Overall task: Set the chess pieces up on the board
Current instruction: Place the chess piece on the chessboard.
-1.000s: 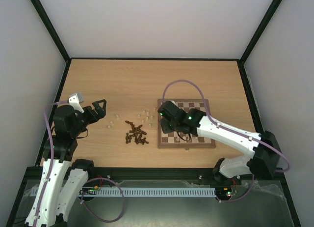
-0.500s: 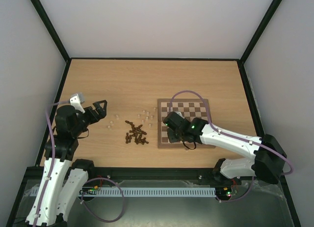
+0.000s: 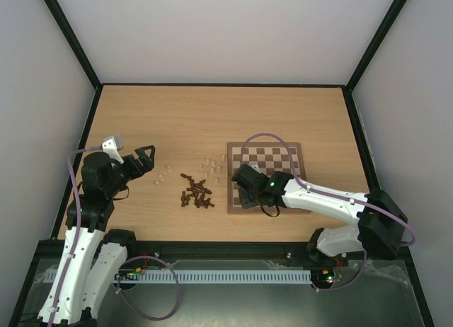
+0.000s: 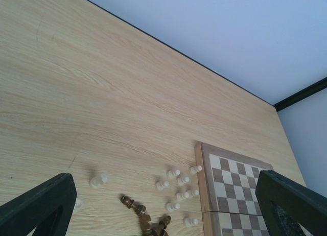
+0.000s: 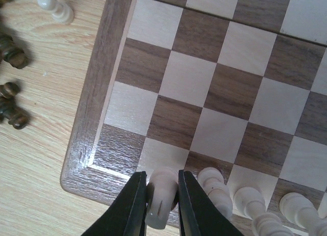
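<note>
Right wrist: pale piece (image 5: pixel 162 196) pinched in right hand (image 5: pixel 160 177), above board (image 5: pixel 96 118) corner.

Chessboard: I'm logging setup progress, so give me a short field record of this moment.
board: on the table
right hand: shut on a pale piece over the board's near-left corner
placed pieces: more pale ones beside it along the near edge
left hand: open, empty, above the table
dark pieces: heap left of the board
loose pale pieces: scattered beyond the heap
</note>
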### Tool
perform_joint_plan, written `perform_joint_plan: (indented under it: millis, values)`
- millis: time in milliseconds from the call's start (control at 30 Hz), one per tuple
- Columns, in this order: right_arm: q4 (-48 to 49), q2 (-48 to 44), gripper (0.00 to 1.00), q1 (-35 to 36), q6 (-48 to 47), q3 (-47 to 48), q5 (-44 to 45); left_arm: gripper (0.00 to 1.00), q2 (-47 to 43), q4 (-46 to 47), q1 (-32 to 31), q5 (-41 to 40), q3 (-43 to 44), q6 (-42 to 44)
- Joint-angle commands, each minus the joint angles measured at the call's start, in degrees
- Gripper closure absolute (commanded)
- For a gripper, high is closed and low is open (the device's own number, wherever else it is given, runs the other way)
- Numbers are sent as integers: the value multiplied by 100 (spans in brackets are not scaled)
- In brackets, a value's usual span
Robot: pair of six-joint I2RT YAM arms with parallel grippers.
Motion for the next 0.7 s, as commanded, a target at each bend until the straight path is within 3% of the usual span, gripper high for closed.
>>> perform_joint_plan:
  millis: [0,567,667]
  values:
    - [-99,174,90,91,137,-94,79,0,8,126,42,97,-95,-49]
    - [44,420,89,181,171,-156,5,0,-9,147,42,126,-147,-56]
    - [82,471,85,177,162,-166,2,0,-17,144,42,124,-144,-59]
